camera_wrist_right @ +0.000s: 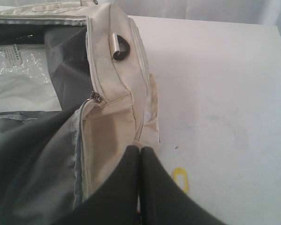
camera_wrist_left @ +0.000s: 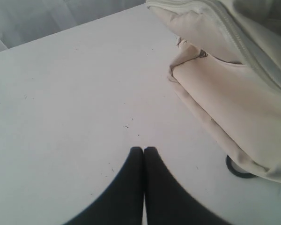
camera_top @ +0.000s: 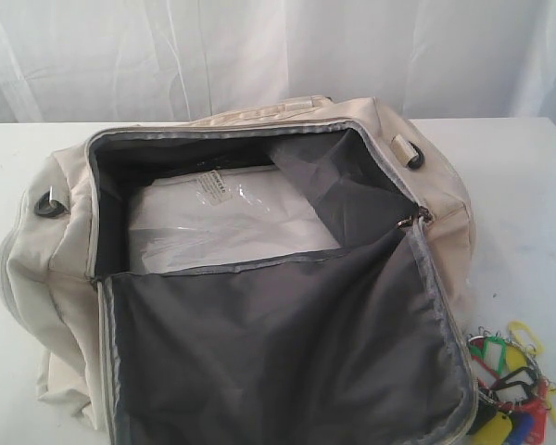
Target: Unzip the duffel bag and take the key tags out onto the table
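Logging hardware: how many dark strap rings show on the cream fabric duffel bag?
2 dark rings: one on the duffel bag's left end, one on its right; others may be hidden.

Duffel bag (camera_top: 435,185) matt cream cloth, grey lining; key tags (camera_top: 514,385) glossy plastic; table (camera_top: 519,167) smooth white.

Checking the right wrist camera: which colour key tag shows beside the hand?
The yellow key tag, on the table; the red, green and blue ones are outside that view.

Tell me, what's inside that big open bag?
Inside the duffel bag lies a white packet in clear plastic, amid grey lining. The opened flap hides whatever sits beneath it. The key tags lie outside, on the table.
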Available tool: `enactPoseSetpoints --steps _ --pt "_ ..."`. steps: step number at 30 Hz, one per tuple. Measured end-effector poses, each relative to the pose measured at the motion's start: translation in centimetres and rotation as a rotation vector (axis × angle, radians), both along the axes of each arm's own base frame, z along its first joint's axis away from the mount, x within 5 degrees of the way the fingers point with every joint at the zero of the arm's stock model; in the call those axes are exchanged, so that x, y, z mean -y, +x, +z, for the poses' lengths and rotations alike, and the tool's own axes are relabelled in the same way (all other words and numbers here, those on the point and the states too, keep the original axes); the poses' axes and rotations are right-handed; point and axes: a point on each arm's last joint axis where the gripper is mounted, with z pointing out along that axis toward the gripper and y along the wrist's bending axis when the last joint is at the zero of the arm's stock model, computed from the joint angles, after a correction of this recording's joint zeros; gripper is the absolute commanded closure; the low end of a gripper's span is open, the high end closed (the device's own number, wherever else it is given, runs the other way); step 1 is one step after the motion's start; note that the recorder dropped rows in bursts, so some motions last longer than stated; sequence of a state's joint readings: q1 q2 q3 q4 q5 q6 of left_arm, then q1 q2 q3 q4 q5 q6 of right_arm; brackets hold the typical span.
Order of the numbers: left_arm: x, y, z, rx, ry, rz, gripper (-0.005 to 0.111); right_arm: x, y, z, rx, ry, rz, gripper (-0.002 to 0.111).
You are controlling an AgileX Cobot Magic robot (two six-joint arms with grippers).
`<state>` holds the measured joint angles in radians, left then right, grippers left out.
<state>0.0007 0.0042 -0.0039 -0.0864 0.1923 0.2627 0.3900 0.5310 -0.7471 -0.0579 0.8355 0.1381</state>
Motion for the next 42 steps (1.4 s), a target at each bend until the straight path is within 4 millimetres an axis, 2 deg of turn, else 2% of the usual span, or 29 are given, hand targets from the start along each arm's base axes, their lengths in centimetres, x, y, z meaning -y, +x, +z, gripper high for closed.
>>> enactPoseSetpoints --steps 5,11,15,23,30,42 --pt "0.03 -0.07 -0.21 -0.026 -0.019 0.003 0.107 0.00 0.00 0.00 0.000 0.000 0.000 0.108" --pt "0.04 -0.09 -0.24 -0.043 -0.240 0.078 0.107 0.00 0.00 0.00 0.000 0.000 0.000 0.108" --pt "0.03 -0.06 -0.17 -0.037 -0.280 0.092 0.107 0.00 0.00 0.00 0.000 0.000 0.000 0.108" --pt "-0.01 -0.05 -0.14 -0.032 -0.278 0.095 0.107 0.00 0.00 0.00 0.000 0.000 0.000 0.108" --pt "-0.36 -0.04 -0.17 -0.027 -0.179 0.102 0.107 0.00 0.00 0.00 0.000 0.000 0.000 0.108" --pt "-0.38 -0.04 -0.15 -0.025 -0.174 0.103 0.107 0.00 0.00 0.00 -0.003 0.010 -0.006 0.108"
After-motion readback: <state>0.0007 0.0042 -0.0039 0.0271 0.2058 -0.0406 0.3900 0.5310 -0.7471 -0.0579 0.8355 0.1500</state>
